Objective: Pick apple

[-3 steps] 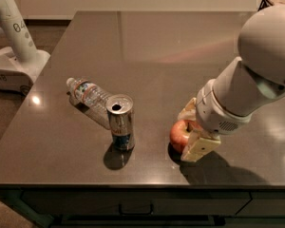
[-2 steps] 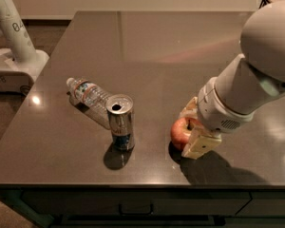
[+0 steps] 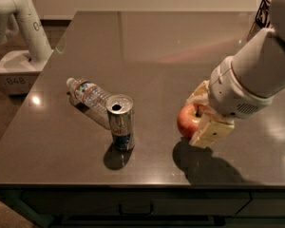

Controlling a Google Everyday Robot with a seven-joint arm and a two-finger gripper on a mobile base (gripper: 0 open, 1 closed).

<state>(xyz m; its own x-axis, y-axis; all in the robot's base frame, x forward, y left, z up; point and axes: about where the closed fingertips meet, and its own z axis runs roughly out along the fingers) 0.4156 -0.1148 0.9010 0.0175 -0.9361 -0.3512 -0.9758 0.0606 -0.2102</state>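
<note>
The red apple (image 3: pixel 188 119), with yellowish patches, sits between the two cream fingers of my gripper (image 3: pixel 201 113) at the right front of the dark table (image 3: pixel 152 46). One finger (image 3: pixel 210 132) is on its near side, the other (image 3: pixel 198 92) on its far side. The gripper is shut on the apple. The apple hangs a little above the table, with its shadow below it. My white arm reaches in from the upper right and hides the apple's right side.
An open silver can (image 3: pixel 121 122) stands left of the apple near the front edge. A clear plastic bottle (image 3: pixel 89 95) lies on its side behind the can. Another white robot arm and its base (image 3: pixel 18 42) stand off the table's left side.
The gripper has risen slightly with the apple in it, so the apple is now off the table. The can and bottle have not moved.
</note>
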